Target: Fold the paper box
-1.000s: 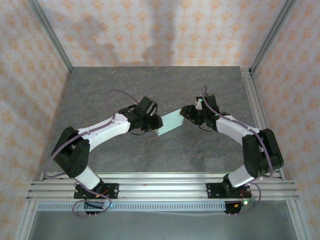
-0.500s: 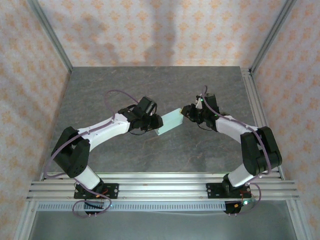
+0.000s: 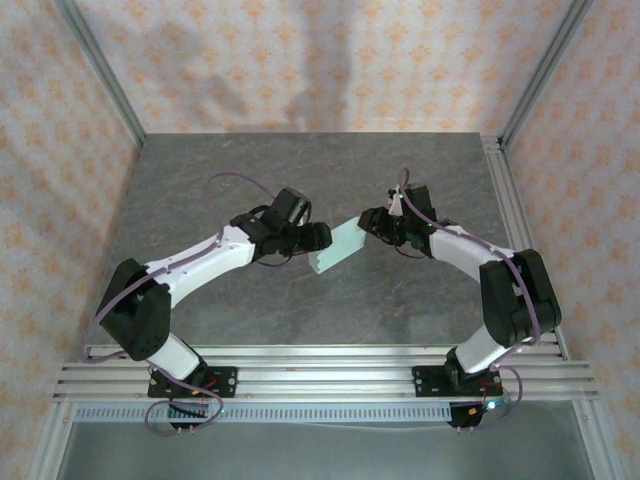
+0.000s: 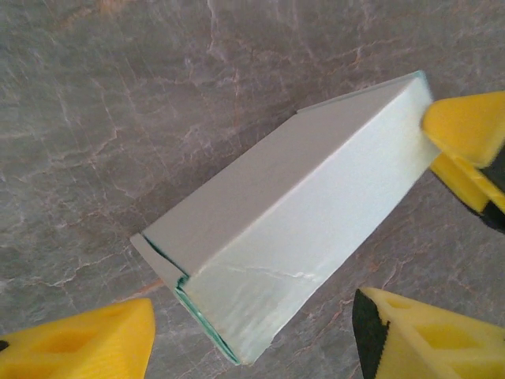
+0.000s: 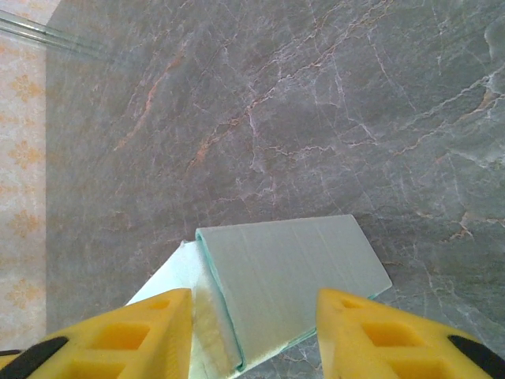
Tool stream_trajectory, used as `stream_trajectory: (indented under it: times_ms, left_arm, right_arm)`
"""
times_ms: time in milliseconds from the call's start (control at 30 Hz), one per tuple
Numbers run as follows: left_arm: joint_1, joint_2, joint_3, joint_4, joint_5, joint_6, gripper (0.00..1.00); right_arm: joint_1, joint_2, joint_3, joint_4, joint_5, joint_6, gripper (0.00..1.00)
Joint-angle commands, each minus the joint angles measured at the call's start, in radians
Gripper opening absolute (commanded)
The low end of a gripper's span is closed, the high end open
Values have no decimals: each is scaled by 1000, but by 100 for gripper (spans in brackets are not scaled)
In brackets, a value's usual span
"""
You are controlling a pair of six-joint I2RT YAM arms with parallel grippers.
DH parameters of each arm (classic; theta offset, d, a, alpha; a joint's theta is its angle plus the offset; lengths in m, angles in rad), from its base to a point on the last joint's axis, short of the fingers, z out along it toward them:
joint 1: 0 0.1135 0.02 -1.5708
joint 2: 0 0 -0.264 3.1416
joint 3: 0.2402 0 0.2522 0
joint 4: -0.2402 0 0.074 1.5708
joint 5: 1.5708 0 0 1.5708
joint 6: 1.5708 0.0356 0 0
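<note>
The paper box is a slim pale mint box, folded shut, slanting between the two arms above the grey table. My right gripper is shut on its far right end. In the right wrist view the box lies between the yellow fingers, the left one against a white flap. My left gripper stands open at the box's lower left end. In the left wrist view its fingers sit apart on either side of the box, not touching it. The right gripper's fingers meet the box's far corner.
Patterned walls and an aluminium frame enclose the grey marble-look table. A slotted rail runs along the near edge by the arm bases. Bare table lies behind and in front of the box.
My left gripper has opened and let go of the box's left end, drawing back slightly. The box has stayed in place, held at its right end.
</note>
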Motion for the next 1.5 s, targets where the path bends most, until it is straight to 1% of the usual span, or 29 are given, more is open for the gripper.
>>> stream_trajectory:
  times_ms: [0,100,267,400,533,667,733,800,933,1033,1100,1133,1167,1200,1233,1267,1333,1400,1433,1467]
  left_arm:
    - [13,-25,-1,-47,-56,8,64]
    - [15,-8,-29,-40,-35,-8,53]
    - [13,6,-90,18,41,-52,43]
    - [13,5,-146,31,48,-64,31]
    - [13,21,-182,37,39,-59,26]
    - [13,54,-211,66,49,-60,21]
    - [13,68,-242,89,48,-64,18]
    - [13,80,-278,110,38,-64,13]
    - [13,87,-389,226,39,-102,3]
    - [13,97,-409,276,51,-120,0]
    - [13,91,-388,275,53,-116,0]
    - [13,83,-370,263,50,-107,0]
    - [13,74,-336,237,40,-92,3]
    - [13,63,-307,213,31,-78,10]
    - [14,51,-275,186,18,-60,20]
    - [13,42,-244,157,4,-45,27]
    - [13,23,-176,100,-24,-15,40]
    - [13,11,-116,60,-42,10,52]
    - [13,5,-92,48,-45,22,54]
    - [13,-1,-68,41,-43,37,59]
  right_arm:
    - [3,35,-4,-56,21,-23,43]
    - [3,35,-3,-61,23,-23,42]
    - [3,37,6,-75,31,-23,42]
    - [3,38,6,-80,37,-23,41]
    - [3,37,9,-86,36,-24,39]
    - [3,40,7,-89,40,-24,34]
    - [4,48,-2,-82,47,-28,28]
    - [2,61,-10,-82,57,-33,23]
    - [2,76,-27,-97,65,-49,15]
    - [3,61,-26,-91,49,-48,7]
    - [3,48,-2,-113,38,-53,5]
    - [4,38,13,-125,36,-57,5]
    - [3,25,26,-136,36,-58,10]
    - [3,11,35,-141,37,-58,18]
    - [3,-6,45,-147,43,-57,28]
    - [4,-20,53,-152,50,-55,35]
    - [3,-53,69,-165,70,-51,47]
    - [3,-87,71,-168,90,-44,56]
    - [3,-106,67,-168,99,-43,61]
    - [2,-121,64,-168,106,-40,65]
